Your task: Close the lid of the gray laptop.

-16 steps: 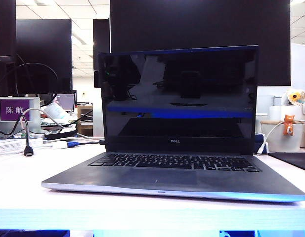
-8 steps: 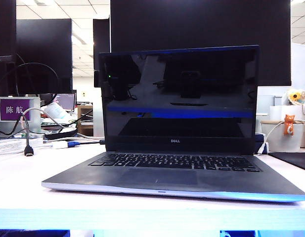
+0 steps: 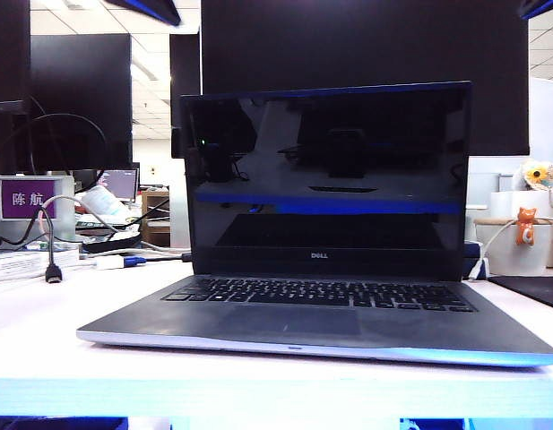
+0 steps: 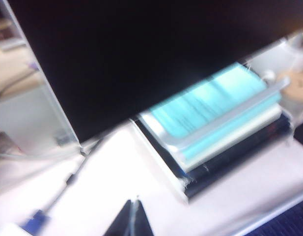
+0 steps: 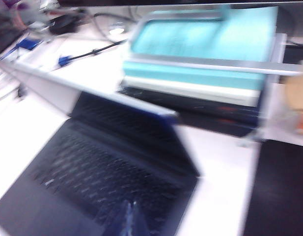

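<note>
Gray laptop sitting square at the middle of the white table, lid standing upright and fully open, dark glossy screen facing the near edge — nothing closed yet. Newly in view since a moment back: a dark blue-edged arm tip entering at the far upper left, another at the far upper right; neither was visible half a second ago, so both arms look to be descending toward the lid's top edge, well apart from it for now. Left gripper hovering over the table behind the laptop, near a stack of teal folders beneath a black monitor; right gripper above the keyboard's right side. Jaws of both grippers closed — only blurred dark tips showing, no object evident between them. Likely next: contact with the lid's upper rim, then a push forward and down.
</note>
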You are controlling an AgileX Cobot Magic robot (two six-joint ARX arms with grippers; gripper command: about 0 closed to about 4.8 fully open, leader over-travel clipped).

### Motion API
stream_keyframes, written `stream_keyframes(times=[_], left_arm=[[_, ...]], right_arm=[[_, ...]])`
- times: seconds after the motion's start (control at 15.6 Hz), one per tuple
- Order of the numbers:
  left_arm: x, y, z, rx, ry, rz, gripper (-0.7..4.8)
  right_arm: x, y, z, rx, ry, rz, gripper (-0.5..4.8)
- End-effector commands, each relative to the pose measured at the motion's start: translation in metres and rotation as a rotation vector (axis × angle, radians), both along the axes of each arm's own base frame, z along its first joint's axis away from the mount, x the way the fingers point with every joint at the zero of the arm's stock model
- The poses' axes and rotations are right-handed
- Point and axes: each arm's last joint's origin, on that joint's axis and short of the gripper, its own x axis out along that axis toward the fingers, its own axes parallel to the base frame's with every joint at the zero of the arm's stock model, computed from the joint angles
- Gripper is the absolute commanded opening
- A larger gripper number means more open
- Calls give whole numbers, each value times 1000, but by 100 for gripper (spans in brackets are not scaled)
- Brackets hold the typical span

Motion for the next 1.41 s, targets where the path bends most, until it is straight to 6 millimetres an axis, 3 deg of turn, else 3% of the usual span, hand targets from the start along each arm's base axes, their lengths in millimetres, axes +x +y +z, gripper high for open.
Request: stream_keyframes(times=[0.06,0.19,0.26,0.38,0.51,0.77,1.28,1.41], left_arm=[[9,-7,-6,31,65,-27,-5],[15,-18,-18,48,101,-51,-5],[20,-21,-26,64,125,-59,-5],[22,-38,-36,83,146,-87,-5],[25,-51,-47,136,156,-47,-5],[26,-56,-56,157,205,-52,-5],[-15,-81,-77,324,481,-162,-5],[-24,-86,-74,351,482,-194,-5]], right_arm=[[-1,-4,15,60,-33,53,-6],[-5,-12,31,89,-24,62,-6],[-7,-10,42,142,-37,158,-6],[-8,-9,50,149,-56,174,-6],[-9,-8,45,177,1,209,-6],[-14,-8,34,154,91,232,-6],[-14,-8,34,153,90,231,-6],[-14,-8,34,155,94,231,-6]])
